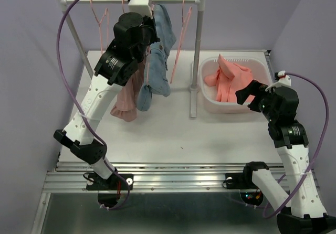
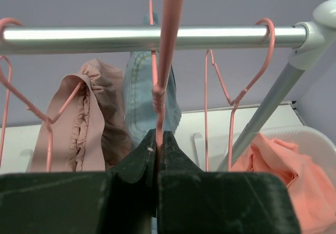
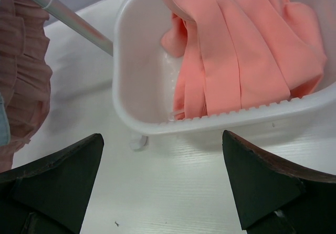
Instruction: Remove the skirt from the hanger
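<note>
The dusty-pink ruffled skirt hangs from a pink hanger on the left part of the rail; it also shows in the left wrist view and at the left edge of the right wrist view. My left gripper is up by the rail, right of the skirt. In its wrist view it is shut on the wire of another pink hanger, in front of the blue-grey garment. My right gripper is open and empty above the table, just in front of the white basket.
The rack's rail and right post stand at the back. The blue-grey garment hangs mid-rail beside empty pink hangers. The white basket at the right holds a coral-orange garment.
</note>
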{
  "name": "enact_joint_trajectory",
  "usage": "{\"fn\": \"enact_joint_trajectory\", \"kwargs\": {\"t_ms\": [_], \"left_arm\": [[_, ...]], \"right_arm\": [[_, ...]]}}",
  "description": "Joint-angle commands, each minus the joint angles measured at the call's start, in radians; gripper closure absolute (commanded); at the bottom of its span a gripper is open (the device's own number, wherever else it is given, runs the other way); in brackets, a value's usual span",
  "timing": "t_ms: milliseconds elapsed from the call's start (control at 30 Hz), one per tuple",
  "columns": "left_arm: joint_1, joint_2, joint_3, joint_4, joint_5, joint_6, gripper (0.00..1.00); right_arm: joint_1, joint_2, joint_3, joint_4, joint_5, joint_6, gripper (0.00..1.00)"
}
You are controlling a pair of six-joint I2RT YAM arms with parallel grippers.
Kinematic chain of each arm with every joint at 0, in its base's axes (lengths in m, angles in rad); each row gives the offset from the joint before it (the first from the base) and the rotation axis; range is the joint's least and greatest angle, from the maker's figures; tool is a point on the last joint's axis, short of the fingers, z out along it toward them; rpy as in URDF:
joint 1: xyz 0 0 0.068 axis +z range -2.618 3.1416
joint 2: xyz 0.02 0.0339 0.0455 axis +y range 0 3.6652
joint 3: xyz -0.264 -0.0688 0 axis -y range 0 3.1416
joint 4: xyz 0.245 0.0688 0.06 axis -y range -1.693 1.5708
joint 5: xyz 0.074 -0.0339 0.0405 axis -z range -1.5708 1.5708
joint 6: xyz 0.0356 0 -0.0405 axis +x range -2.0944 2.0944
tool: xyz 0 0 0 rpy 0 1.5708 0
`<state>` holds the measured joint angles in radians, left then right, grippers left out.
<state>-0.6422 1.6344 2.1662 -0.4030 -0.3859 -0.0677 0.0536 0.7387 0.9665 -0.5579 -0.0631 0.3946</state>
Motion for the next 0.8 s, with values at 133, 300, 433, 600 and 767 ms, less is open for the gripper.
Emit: {"fn": "enact_joint_trajectory", "kwargs": {"t_ms": [133,300,433,600,767], "left_arm": [[-0.025,-0.166,-0.186,0.142,-0.038,-0.035,1.0],[-0.053,-0.296,-0.374,0.142,-0.053,-0.13,1.0],[-0.135,-0.421,-0.627,0.164,-0.137,-0.263,1.0],[-0.232,-0.577,-0.909,0.17,-0.2,-0.414,1.0],[-0.247,-0.645,-1.068,0.159,-0.215,-0.532,1.0]], "right_arm": [[0.0,-0.025,0.009,0.003,-0.032,-0.028,0.0],[0.0,-0.056,-0.02,0.015,-0.168,-0.043,0.0],[0.0,-0.088,-0.075,0.07,-0.399,-0.027,0.0],[0.0,-0.085,-0.208,0.193,-0.723,0.021,0.0],[0.011,-0.085,-0.337,0.39,-0.817,0.13,0.0]]}}
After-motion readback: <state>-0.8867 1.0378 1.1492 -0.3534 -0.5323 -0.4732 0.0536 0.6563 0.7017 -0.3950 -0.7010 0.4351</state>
